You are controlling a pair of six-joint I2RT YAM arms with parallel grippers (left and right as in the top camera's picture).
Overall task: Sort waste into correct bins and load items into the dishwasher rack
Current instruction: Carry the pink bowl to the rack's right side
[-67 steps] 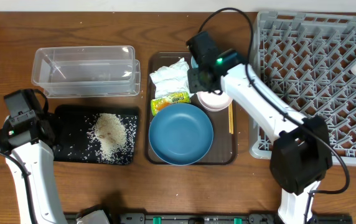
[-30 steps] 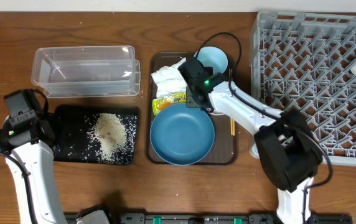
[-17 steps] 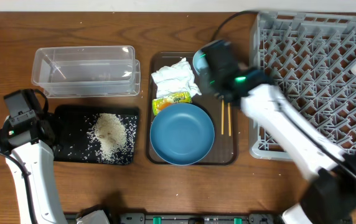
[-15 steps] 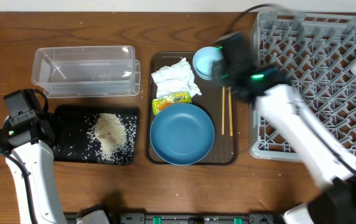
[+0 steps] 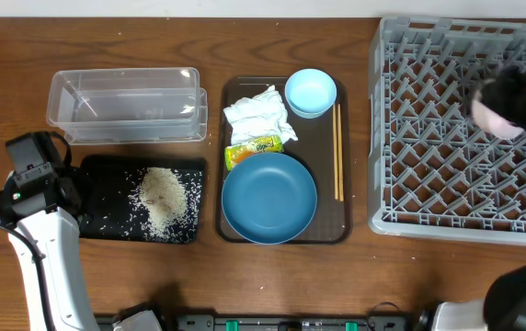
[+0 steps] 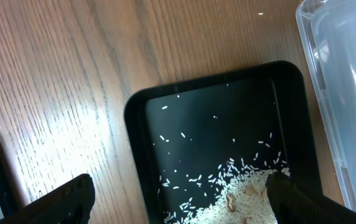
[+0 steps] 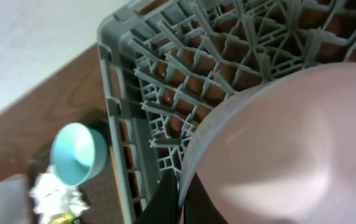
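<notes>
Right wrist view: the pink bowl (image 7: 277, 149) is pinched at its rim by the right gripper (image 7: 179, 190) above the rack (image 7: 147, 68); lowering between pegs and release are likely needed next.

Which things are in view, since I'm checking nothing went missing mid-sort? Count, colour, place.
clear tub: one, transparent, table's far left.
black tray: one, black, in front of the tub.
rice grains: pile plus strays, white, in black tray.
serving tray: one, dark brown, centre.
tissue: one, white, serving tray's far-left corner.
snack wrapper: one, green-and-yellow, beside the tissue.
large bowl: one, dark blue, serving tray's near half.
small bowl: one, light blue, serving tray's far-right corner.
chopsticks: pair, wooden, serving tray's right edge.
rack: one, grey, right.
pink bowl: one, pale pink, over the rack.
left tool: open, above black tray.
right tool: shut on pink bowl's rim.
</notes>
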